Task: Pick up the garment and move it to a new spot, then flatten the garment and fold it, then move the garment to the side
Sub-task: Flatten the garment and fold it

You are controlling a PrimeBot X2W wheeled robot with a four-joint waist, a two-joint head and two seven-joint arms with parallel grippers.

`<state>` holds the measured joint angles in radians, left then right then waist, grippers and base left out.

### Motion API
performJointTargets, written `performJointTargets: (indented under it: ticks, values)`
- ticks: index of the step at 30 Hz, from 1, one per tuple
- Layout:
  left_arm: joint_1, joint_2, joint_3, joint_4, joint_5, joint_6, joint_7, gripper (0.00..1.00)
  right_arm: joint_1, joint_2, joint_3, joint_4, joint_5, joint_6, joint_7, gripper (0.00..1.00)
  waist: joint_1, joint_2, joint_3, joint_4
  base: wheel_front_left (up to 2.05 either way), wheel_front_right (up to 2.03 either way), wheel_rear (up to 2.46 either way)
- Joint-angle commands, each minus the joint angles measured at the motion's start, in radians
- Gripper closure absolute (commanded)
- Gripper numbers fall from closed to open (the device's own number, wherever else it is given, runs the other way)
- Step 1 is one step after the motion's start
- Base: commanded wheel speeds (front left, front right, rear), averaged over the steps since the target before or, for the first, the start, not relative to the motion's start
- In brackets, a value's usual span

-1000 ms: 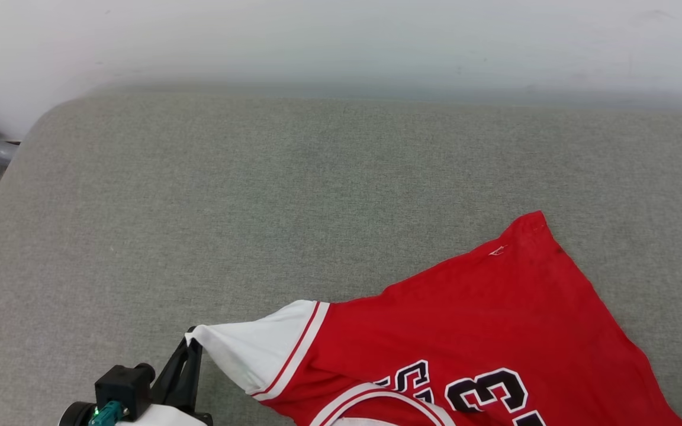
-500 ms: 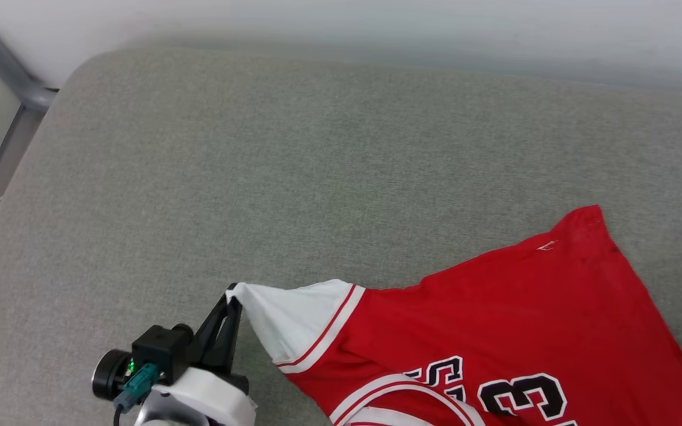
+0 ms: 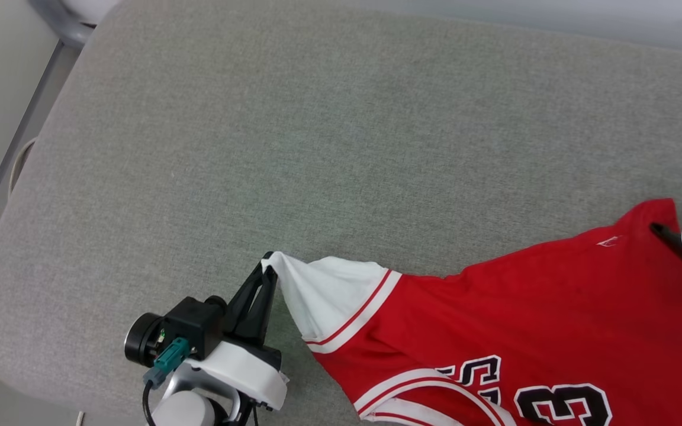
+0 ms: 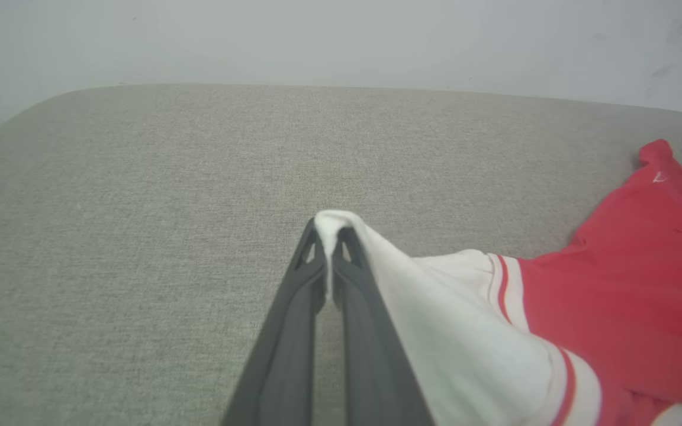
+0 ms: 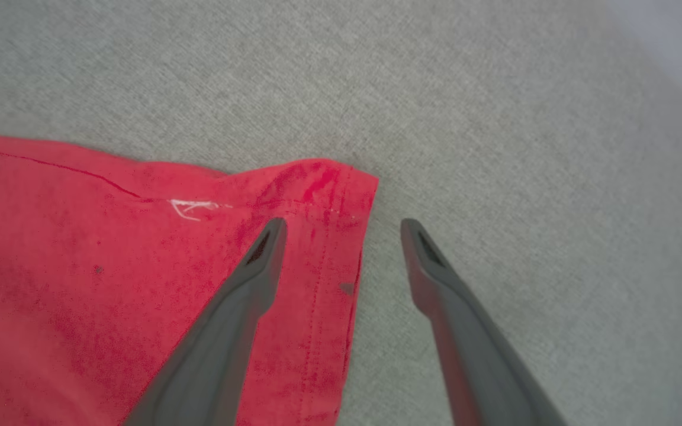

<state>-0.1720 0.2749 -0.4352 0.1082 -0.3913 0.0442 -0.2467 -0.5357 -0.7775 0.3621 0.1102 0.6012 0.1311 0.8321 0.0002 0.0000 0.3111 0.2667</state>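
On cushion's (image 3: 317,148) front-right part lies garment (image 3: 524,307); L gripper (image 3: 268,263) at its left tip, R gripper (image 5: 342,223) prob. astride far-right corner.

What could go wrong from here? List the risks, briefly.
1. The left hand pinches only the tip of the white sleeve; a pull could slip the thin fabric free.
2. The right hand is open, one finger over a corner of the jersey, the other over the bare pad; closing may catch only the hem's edge, or miss.
3. The jersey lies slanted; uneven pulling could leave it skewed rather than flat.
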Motion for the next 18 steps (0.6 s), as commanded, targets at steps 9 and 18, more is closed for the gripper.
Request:
performJointTargets:
  ticks: [9, 18]
  values:
    - [-0.047, -0.025, -0.007, 0.029, 0.009, -0.014, -0.013, 1.0, -0.027, 0.053, 0.168, 0.245, 0.039, 0.0, -0.043, 0.0, -0.0002, 0.0, 0.047, 0.039, 0.0, 0.0, 0.0]
    - [-0.027, -0.012, 0.02, 0.041, -0.002, -0.023, -0.018, 1.0, -0.136, 0.038, 0.179, 0.244, 0.109, -0.001, -0.288, 1.0, -0.0002, 0.0, -0.013, -0.021, 0.0, 0.0, 0.0]
